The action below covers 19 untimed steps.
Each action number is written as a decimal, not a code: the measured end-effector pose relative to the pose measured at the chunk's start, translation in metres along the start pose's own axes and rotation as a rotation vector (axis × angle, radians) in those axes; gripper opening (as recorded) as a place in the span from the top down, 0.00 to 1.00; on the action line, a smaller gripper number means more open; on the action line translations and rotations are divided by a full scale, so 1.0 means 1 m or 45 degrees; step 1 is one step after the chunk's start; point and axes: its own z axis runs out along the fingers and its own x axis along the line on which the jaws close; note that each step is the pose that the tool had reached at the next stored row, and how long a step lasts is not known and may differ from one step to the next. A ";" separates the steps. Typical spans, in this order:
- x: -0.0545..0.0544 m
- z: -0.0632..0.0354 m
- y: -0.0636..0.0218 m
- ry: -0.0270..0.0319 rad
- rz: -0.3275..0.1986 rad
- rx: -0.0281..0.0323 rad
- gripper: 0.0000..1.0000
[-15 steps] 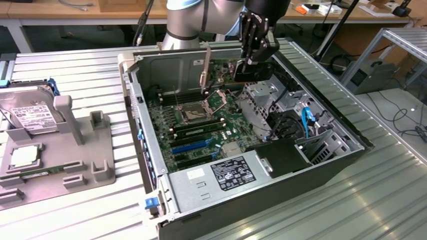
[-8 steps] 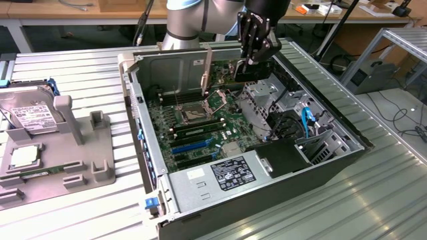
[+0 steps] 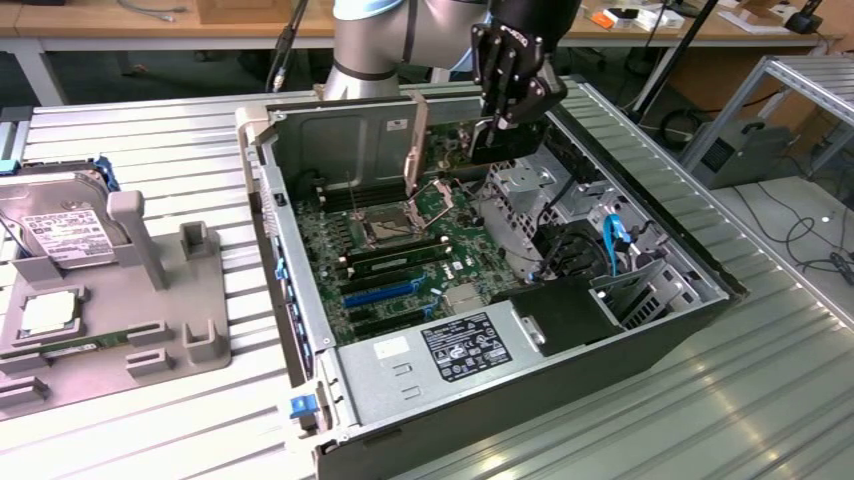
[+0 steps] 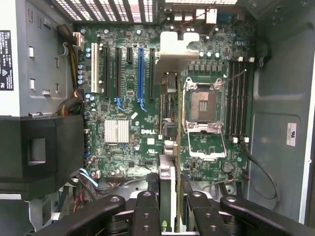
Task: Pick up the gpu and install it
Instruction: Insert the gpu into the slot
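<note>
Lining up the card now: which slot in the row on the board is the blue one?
The blue slot, between a short black slot and a long black slot; every other slot is black or white.

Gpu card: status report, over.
Gripper shut on thin black gpu card with pale metal bracket. Card held edge-on above green motherboard, not seated. Expansion slots bare, nothing blocking.

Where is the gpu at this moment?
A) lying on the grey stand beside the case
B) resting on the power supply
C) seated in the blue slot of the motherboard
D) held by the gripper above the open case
D: the gripper clamps the gpu edge-on over the motherboard, and the blue slot is empty.
</note>
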 end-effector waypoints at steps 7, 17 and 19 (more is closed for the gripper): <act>0.000 0.0000 0.0000 -0.0003 -0.019 0.0001 0.73; 0.000 0.0032 0.0007 -0.0003 -0.019 0.0002 0.73; 0.000 0.0052 0.0011 -0.0003 -0.019 0.0001 0.73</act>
